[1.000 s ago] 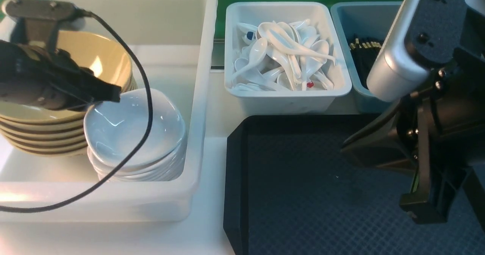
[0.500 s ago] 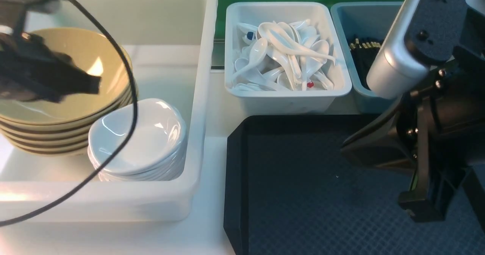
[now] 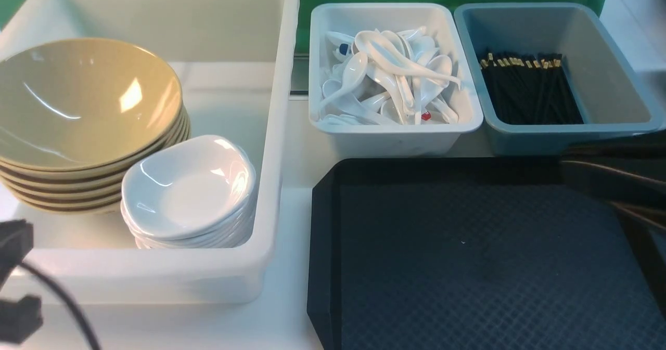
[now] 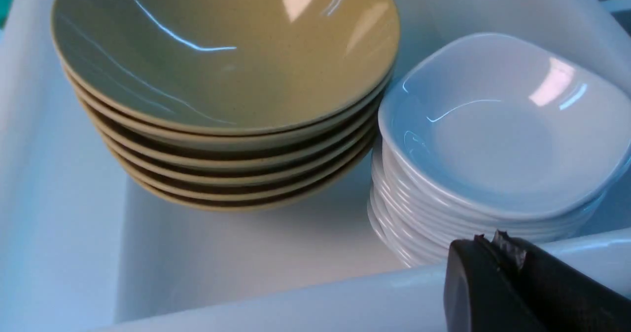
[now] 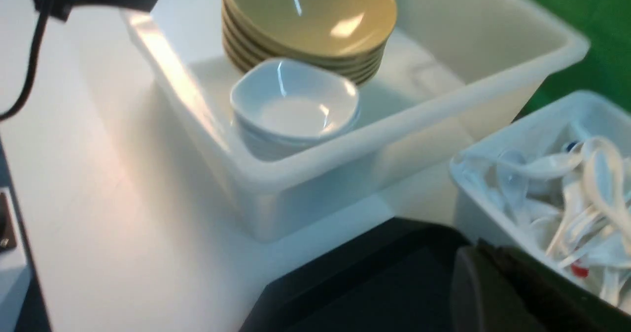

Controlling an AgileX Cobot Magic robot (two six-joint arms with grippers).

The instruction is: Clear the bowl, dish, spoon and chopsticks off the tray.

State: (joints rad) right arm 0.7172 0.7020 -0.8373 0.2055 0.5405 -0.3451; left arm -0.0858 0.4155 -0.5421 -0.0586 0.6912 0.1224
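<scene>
Left tool (image 4: 498, 243): my jaws were together, gripping nothing, by the big white tub's (image 3: 156, 277) near wall.
Right tool (image 5: 485, 255): jaws together, bare, over the tray's (image 3: 322, 246) edge.
Bowl (image 3: 83, 100): topped a tan stack inside that tub.
Dish (image 3: 190, 186): topped the white stack just beside the bowls.
Spoon (image 3: 395, 74): piled in the small white tub.
Chopsticks (image 3: 528, 87): lay in the grey-blue tub.
Tray: on the desk, bare.
</scene>
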